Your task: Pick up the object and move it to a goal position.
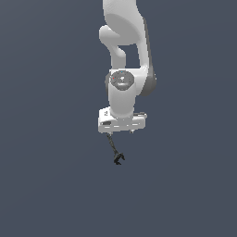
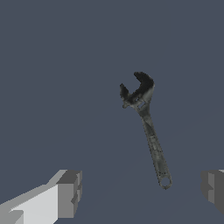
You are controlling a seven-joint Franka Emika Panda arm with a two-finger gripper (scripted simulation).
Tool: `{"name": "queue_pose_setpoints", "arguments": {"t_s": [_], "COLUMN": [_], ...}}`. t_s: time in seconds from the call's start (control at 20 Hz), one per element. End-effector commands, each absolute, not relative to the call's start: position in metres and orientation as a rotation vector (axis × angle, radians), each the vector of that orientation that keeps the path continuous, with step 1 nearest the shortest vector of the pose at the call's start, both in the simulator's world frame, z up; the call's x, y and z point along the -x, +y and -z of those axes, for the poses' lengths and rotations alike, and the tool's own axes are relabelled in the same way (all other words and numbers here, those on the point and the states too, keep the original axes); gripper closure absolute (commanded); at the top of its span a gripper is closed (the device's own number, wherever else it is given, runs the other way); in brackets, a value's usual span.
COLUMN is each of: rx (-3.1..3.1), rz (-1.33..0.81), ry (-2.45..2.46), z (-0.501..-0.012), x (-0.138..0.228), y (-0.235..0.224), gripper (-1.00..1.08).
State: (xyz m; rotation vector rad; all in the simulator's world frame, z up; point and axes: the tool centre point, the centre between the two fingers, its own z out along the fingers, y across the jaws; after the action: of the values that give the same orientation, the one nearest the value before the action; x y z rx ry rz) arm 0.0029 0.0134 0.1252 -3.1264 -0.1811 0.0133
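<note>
The white robot hand (image 1: 121, 132) hung pointing straight down from the white, jointed arm (image 1: 126, 51), in front of a plain dark blue-grey surface (image 1: 46, 185) that filled both views; no edge or corner of it showed, so nothing could be placed against one. In the wrist view the two grey, blocky fingers (image 2: 70, 193) stood wide apart, one at each side of the picture, with open space between them. They clamped nothing.

The small, slim wrench-like tool (image 2: 148, 131), with a thin grey-olive shaft and a black forked head, lay in that open space in the wrist view, nearer to one finger than to the other and touching neither. Its ringed shaft end pointed back towards the fingers, while the dark forked head pointed away from them. The tool sat at a slant rather than square to the line between the fingers.

In the exterior view the same tool (image 1: 115, 150) appeared just below the hand, its shaft running down from near the hand's underside and leaning slightly towards the exterior view's right, with the black head at its lower end. Whether it rested on the surface or hung clear of it could not be told.
</note>
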Motion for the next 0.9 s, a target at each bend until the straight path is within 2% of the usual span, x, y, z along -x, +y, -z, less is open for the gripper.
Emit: {"name": "queue_pose_setpoints", "arguments": {"t_s": [0.0, 0.4, 0.85], "rx": [3.126, 3.116, 3.113], "rz": [-0.011, -0.002, -0.002], "ry": [-0.246, -0.398, -0.425], "z": [-0.108, -0.067, -0.057], "x": [-0.008, -0.017, -0.018], "y": [0.005, -0.014, -0.018], "gripper": [-0.92, -0.92, -0.92]}}
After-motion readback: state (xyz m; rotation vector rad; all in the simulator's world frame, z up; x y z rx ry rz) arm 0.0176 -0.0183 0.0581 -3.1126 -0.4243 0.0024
